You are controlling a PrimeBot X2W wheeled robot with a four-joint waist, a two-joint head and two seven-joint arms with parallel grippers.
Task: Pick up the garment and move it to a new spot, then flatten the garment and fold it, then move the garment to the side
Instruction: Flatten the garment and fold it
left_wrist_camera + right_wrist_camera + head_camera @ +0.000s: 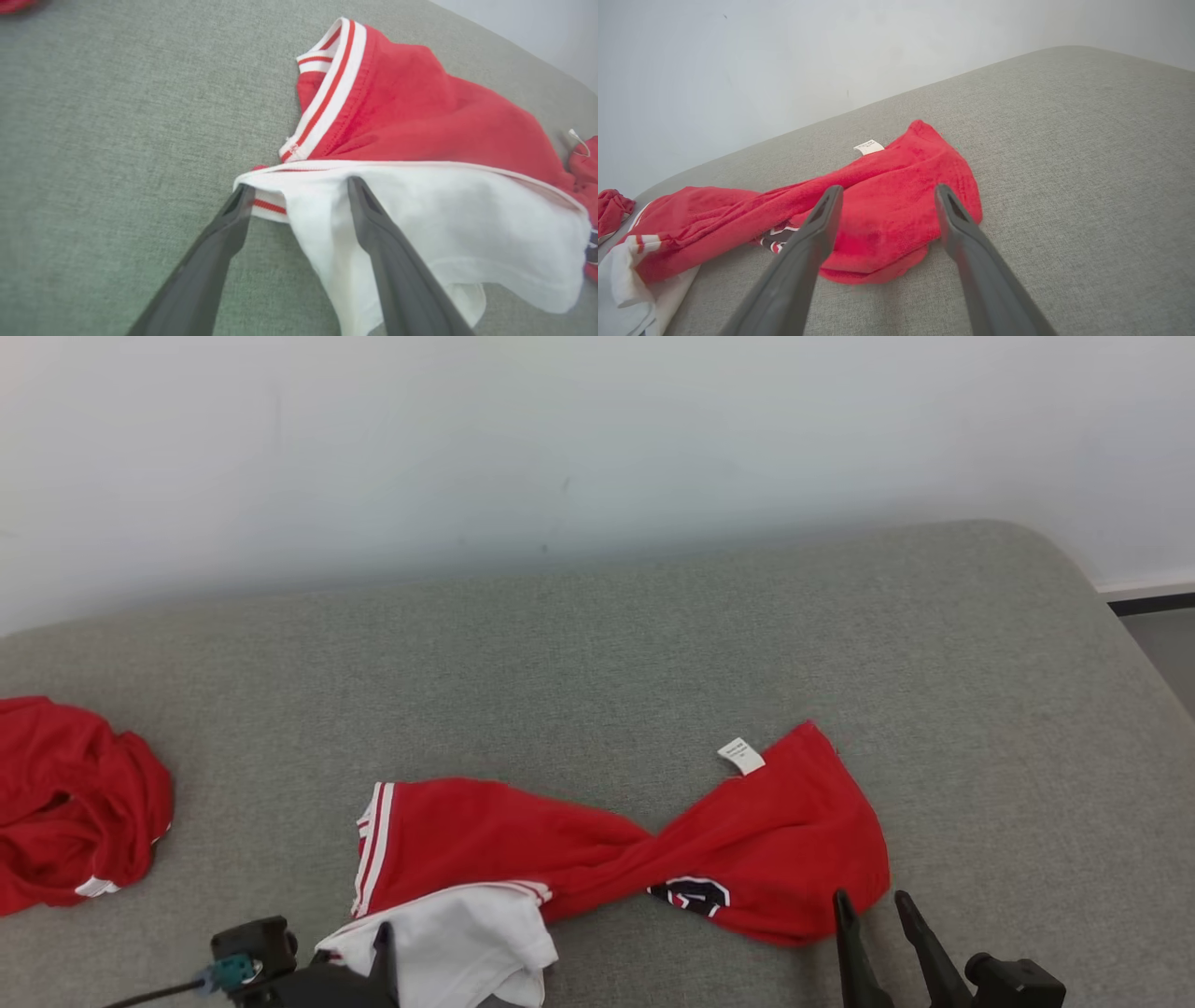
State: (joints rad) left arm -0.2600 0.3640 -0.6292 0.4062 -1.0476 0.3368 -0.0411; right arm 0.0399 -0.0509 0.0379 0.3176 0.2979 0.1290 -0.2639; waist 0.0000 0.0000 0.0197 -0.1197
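The garment (607, 849) is red with a white part and striped trim, and it lies twisted in the middle on the grey cushion (653, 644). My left gripper (299, 186) is open at its white, red-striped corner (271, 205). One finger (387, 252) lies over the white cloth and the other beside its edge. In the head view the left gripper (383, 952) sits at the bottom edge against the white part (457, 943). My right gripper (888, 187) is open just above the garment's red right end (887, 219), with nothing gripped. It stands at that end's near edge (871, 899).
A second crumpled red garment (75, 803) lies at the cushion's far left. A pale wall (560, 448) runs behind the cushion. The cushion's rounded right edge (1144, 644) drops off toward a dark floor strip. Bare cushion spreads behind and to the right of the garment.
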